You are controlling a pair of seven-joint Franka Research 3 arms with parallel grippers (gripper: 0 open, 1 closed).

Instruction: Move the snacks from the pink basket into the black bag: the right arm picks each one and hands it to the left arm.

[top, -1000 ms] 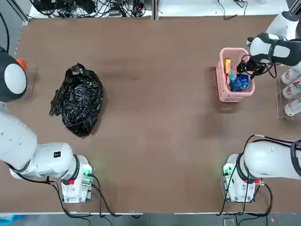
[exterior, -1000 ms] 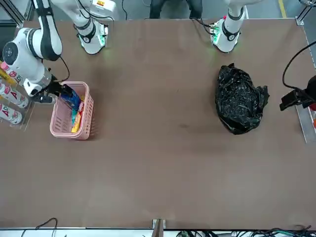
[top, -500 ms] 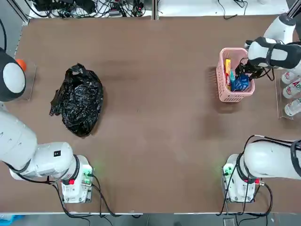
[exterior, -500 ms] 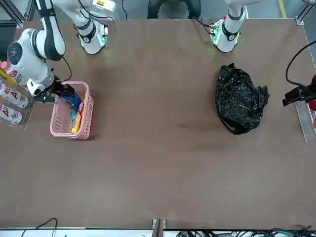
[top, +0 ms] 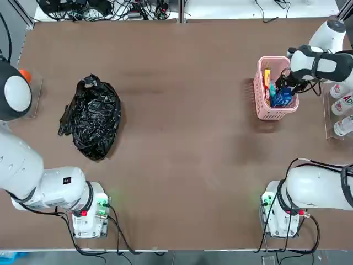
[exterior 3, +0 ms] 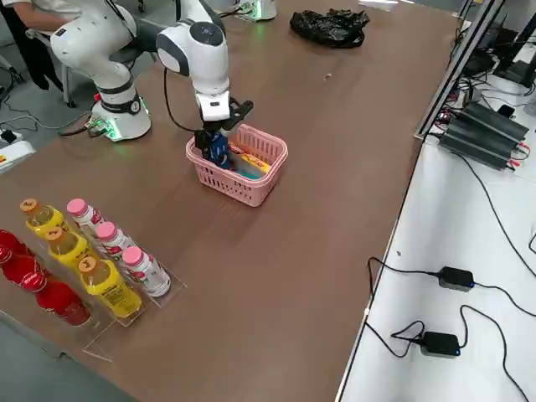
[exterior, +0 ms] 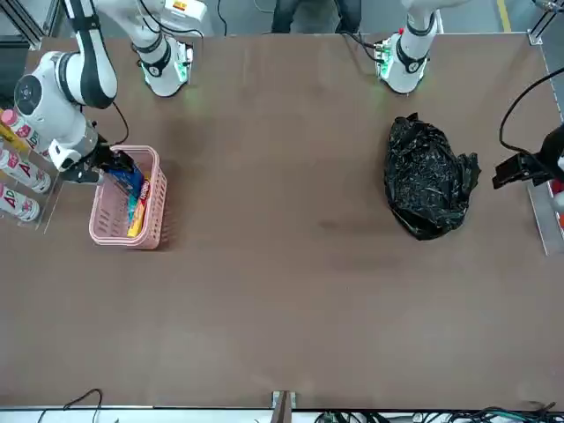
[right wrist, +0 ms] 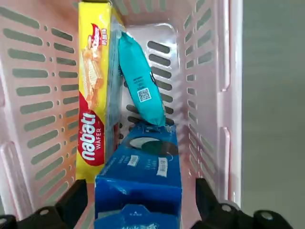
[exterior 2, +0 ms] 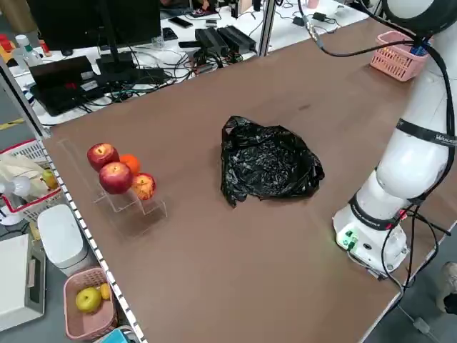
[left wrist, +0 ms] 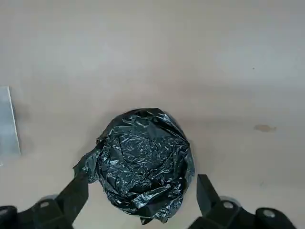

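The pink basket (top: 258, 88) stands at the table's far right and holds three snacks. A blue packet (right wrist: 140, 176) stands upright, a long yellow packet (right wrist: 93, 86) lies along one wall, and a small teal packet (right wrist: 140, 90) lies behind the blue one. My right gripper (right wrist: 138, 202) is down inside the basket, open, with one finger on each side of the blue packet. The glossy black bag (top: 91, 117) lies crumpled at the table's left. My left gripper (left wrist: 140, 193) hangs open high above the bag, holding nothing.
Drink bottles (exterior 3: 84, 260) lie in a clear rack right of the basket, close to the right arm. Apples and an orange (exterior 2: 118, 179) sit on a clear stand at the table's left edge. Both arm bases (top: 88, 212) stand at the near edge.
The right gripper has sunk a little deeper into the basket around the blue packet. The left gripper has drifted slightly above the bag. Nothing has been lifted.
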